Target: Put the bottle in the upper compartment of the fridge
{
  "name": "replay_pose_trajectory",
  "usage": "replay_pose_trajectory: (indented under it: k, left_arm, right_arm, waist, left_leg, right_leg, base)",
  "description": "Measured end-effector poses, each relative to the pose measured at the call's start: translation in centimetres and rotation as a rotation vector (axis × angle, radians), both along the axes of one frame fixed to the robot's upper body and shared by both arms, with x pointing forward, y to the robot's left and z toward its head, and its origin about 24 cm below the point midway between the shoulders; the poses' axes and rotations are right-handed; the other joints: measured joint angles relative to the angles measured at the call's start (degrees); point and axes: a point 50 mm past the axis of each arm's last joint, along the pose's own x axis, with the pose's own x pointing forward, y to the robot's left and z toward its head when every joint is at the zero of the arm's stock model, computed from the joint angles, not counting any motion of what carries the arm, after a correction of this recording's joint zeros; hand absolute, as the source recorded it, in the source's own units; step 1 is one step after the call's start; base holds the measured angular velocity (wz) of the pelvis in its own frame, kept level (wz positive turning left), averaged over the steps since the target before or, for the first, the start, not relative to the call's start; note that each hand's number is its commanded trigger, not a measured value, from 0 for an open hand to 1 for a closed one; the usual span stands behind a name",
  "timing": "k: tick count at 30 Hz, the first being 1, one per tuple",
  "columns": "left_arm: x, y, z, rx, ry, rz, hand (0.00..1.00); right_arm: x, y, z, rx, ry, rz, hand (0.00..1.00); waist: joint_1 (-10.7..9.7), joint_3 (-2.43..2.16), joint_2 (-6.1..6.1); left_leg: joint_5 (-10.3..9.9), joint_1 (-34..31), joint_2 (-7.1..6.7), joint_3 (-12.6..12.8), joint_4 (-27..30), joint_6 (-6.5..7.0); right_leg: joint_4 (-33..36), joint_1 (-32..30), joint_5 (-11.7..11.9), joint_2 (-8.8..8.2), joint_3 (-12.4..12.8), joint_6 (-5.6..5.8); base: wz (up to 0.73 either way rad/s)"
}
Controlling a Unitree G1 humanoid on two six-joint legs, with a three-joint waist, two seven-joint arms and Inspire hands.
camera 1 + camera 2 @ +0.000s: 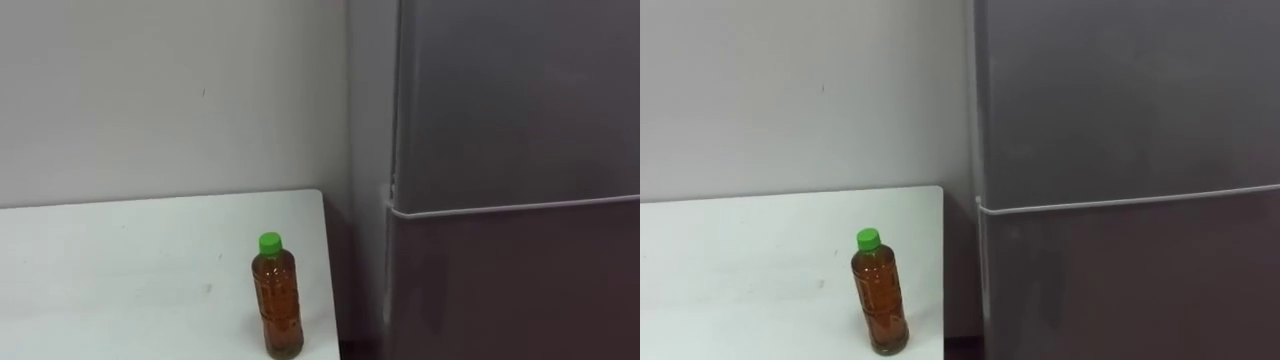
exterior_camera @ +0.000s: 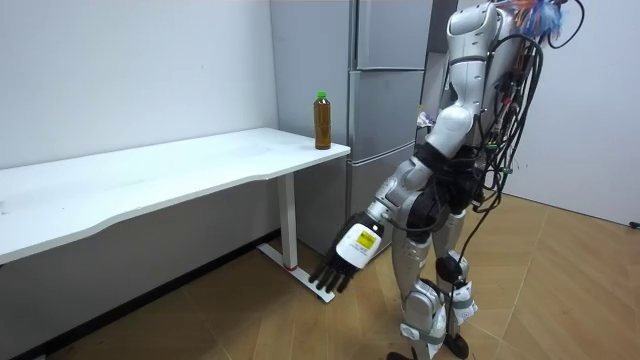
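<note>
A clear bottle of brown drink with a green cap stands upright on the white table, close to its right end. Just right of the table rises the grey fridge; its upper door and lower door are both closed, with a pale seam between them. In the room view the bottle stands at the table corner beside the fridge, and I stand upright facing them, about a step away. My left hand hangs low at my side, fingers straight, holding nothing.
A plain pale wall runs behind the table. The long table stretches toward the room view's left on white legs. Wooden floor lies open around me.
</note>
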Motion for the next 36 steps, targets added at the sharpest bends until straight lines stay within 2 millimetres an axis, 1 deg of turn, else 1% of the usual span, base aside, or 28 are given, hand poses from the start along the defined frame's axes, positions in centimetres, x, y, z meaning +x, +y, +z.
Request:
replay_pose_trajectory:
  k: [3, 8, 11, 14, 15, 16, 17, 20, 21, 22, 23, 25, 26, 28, 29, 32, 33, 34, 35, 36]
  left_arm:
    - [1.5, 0.5, 1.1, 0.019, -0.095, 0.084, 0.00]
    - [3.8, 1.6, 3.6, 0.109, -0.221, 0.139, 0.00]
    - [5.6, 2.7, 6.1, 0.198, -0.345, 0.194, 0.00]
    - [6.4, 3.0, 7.3, 0.228, -0.400, 0.211, 0.00]
    - [6.8, 3.1, 8.2, 0.245, -0.430, 0.219, 0.00]
    - [7.3, 3.2, 9.2, 0.264, -0.471, 0.228, 0.00]
    - [7.8, 3.4, 10.3, 0.288, -0.517, 0.238, 0.00]
    - [8.4, 3.9, 12.1, 0.340, -0.591, 0.242, 0.00]
    - [8.8, 3.9, 13.1, 0.355, -0.631, 0.239, 0.00]
    - [9.2, 3.8, 14.2, 0.369, -0.677, 0.232, 0.00]
    - [9.3, 3.8, 14.6, 0.381, -0.695, 0.225, 0.00]
    - [9.7, 3.6, 16.1, 0.420, -0.746, 0.209, 0.00]
    - [9.9, 3.5, 16.7, 0.427, -0.772, 0.204, 0.00]
    - [10.2, 3.3, 17.7, 0.439, -0.815, 0.193, 0.00]
    - [10.3, 3.2, 18.0, 0.450, -0.828, 0.185, 0.00]
    - [10.8, 2.9, 19.4, 0.489, -0.879, 0.156, 0.00]
    - [11.1, 2.8, 20.0, 0.492, -0.911, 0.152, 0.00]
    - [11.4, 2.6, 20.8, 0.498, -0.950, 0.146, 0.00]
    - [11.6, 2.5, 21.3, 0.502, -0.971, 0.143, 0.00]
    - [11.9, 2.2, 22.1, 0.516, -1.007, 0.133, 0.00]
  right_arm:
    - [0.0, -0.2, 0.1, -0.013, -0.005, -0.016, 0.00]
    - [-0.1, -0.4, 0.2, -0.029, -0.010, 0.013, 0.00]
    - [0.2, -0.5, 0.3, -0.044, -0.021, 0.043, 0.00]
    - [0.0, -0.6, 0.3, -0.045, -0.024, 0.039, 0.00]
    - [-0.1, -0.5, 0.3, -0.045, -0.023, 0.036, 0.00]
    - [-0.2, -0.5, 0.3, -0.046, -0.024, 0.023, 0.00]
    - [-0.3, -0.6, 0.3, -0.050, -0.020, 0.025, 0.00]
    - [-0.3, -0.6, 0.3, -0.065, -0.019, 0.021, 0.00]
    - [-0.4, -0.6, 0.3, -0.071, -0.017, 0.019, 0.00]
    - [-0.5, -0.6, 0.3, -0.073, -0.014, 0.014, 0.00]
    - [-0.6, -0.6, 0.3, -0.075, -0.011, 0.010, 0.00]
    - [-0.7, -0.6, 0.3, -0.077, -0.009, 0.002, 0.00]
    - [-0.7, -0.6, 0.3, -0.079, -0.010, -0.002, 0.00]
    - [-0.7, -0.6, 0.3, -0.081, -0.008, -0.004, 0.00]
    - [-0.7, -0.6, 0.3, -0.082, -0.007, -0.004, 0.00]
    - [-0.8, -0.7, 0.3, -0.086, -0.006, -0.005, 0.00]
    - [-0.8, -0.6, 0.3, -0.086, -0.005, -0.002, 0.00]
    - [-0.8, -0.6, 0.3, -0.086, -0.005, -0.002, 0.00]
    - [-0.8, -0.6, 0.3, -0.085, -0.005, -0.001, 0.00]
    - [-0.7, -0.6, 0.3, -0.085, -0.005, 0.001, 0.00]
  waist:
    - [0.0, -0.01, 0.08]
    - [0.2, -0.03, 0.25]
    - [0.6, -0.08, 0.19]
    - [0.9, -0.17, 0.34]
    - [0.9, -0.19, 0.33]
    - [1.0, -0.35, 0.46]
    - [1.1, -0.36, 0.28]
    - [1.1, -0.28, 0.06]
    - [1.3, -0.35, 0.17]
    - [1.6, -0.26, -0.10]
    - [1.7, -0.33, 0.04]
    - [1.7, -0.19, 0.14]
    - [1.6, -0.17, 0.40]
    - [1.5, -0.06, 0.45]
    - [1.5, -0.10, 0.62]
    - [1.4, 0.11, 0.74]
    - [1.3, -0.12, 1.19]
    - [1.4, 0.09, 0.79]
    - [1.4, 0.01, 0.95]
    - [1.4, 0.13, 0.70]
  left_leg:
    - [0.0, 0.0, -0.01, 0.0, 0.0, 0.00]
    - [0.0, -0.1, 0.04, 0.1, 0.0, 0.00]
    - [0.0, -0.3, 0.03, 0.4, 0.0, 0.00]
    - [0.0, 0.0, -0.03, 0.4, 0.0, 0.00]
    - [0.0, 0.0, -0.04, 0.3, 0.0, 0.00]
    - [0.0, 0.0, -0.03, 0.2, 0.0, 0.00]
    - [0.0, 0.0, -0.01, 0.2, 0.0, -0.01]
    - [0.0, 0.0, 0.00, 0.3, 0.0, -0.01]
    - [0.0, 0.0, 0.00, 0.3, 0.1, 0.00]
    - [0.0, 0.0, 0.00, 0.3, 0.1, 0.00]
    - [0.0, 0.1, 0.00, 0.4, 0.1, 0.00]
    - [0.0, 0.6, 0.01, 0.4, 0.1, 0.00]
    - [0.0, 0.6, 0.03, 0.4, 0.1, -0.01]
    - [0.0, 0.6, 0.05, 0.3, 0.1, -0.01]
    - [0.0, 0.5, 0.05, 0.2, 0.2, -0.01]
    - [0.0, 0.4, 0.06, 0.2, 0.2, -0.02]
    - [0.0, 0.3, 0.06, 0.2, 0.3, -0.02]
    - [0.0, 0.3, 0.06, 0.2, 0.3, -0.02]
    - [0.0, 0.3, 0.06, 0.2, 0.4, -0.03]
    - [0.0, 0.3, 0.06, 0.2, 0.5, -0.02]
  right_leg:
    - [0.0, 0.1, 0.0, -0.01, 0.1, 0.00]
    - [0.2, -0.5, 0.0, 0.03, 0.2, -0.02]
    - [1.0, -1.2, -0.2, -0.07, 0.5, -0.06]
    - [0.8, -0.8, -0.2, -0.09, 0.5, -0.05]
    - [0.8, -0.8, -0.2, -0.10, 0.4, -0.05]
    - [0.8, -0.8, -0.2, -0.10, 0.3, -0.05]
    - [0.8, -0.8, -0.2, -0.10, 0.4, -0.05]
    - [0.9, -0.7, -0.2, -0.11, 0.4, -0.05]
    - [0.9, -0.7, -0.2, -0.12, 0.4, -0.05]
    - [0.9, -0.6, -0.2, -0.12, 0.4, -0.05]
    - [0.9, -0.5, -0.2, -0.12, 0.4, -0.05]
    - [0.9, -0.2, -0.2, -0.11, 0.4, -0.04]
    - [0.8, -0.2, -0.2, -0.11, 0.4, -0.05]
    - [0.8, -0.2, -0.2, -0.10, 0.4, -0.06]
    - [0.9, -0.3, -0.2, -0.09, 0.3, -0.07]
    - [0.9, -0.5, -0.3, -0.09, 0.4, -0.10]
    - [0.9, -0.5, -0.3, -0.08, 0.3, -0.10]
    - [1.1, -0.5, -0.2, -0.06, 0.4, -0.11]
    - [1.0, -0.4, -0.2, -0.06, 0.4, -0.11]
    - [1.0, -0.4, -0.2, -0.06, 0.4, -0.11]
  base:
    - [0.00]
    - [-0.01]
    - [-0.05]
    - [0.00]
    - [0.00]
    - [0.00]
    - [0.00]
    - [0.00]
    - [0.00]
    - [0.00]
    - [0.00]
    - [0.00]
    - [0.00]
    - [0.00]
    - [0.00]
    - [0.00]
    - [0.00]
    - [0.00]
    - [0.00]
    - [0.00]
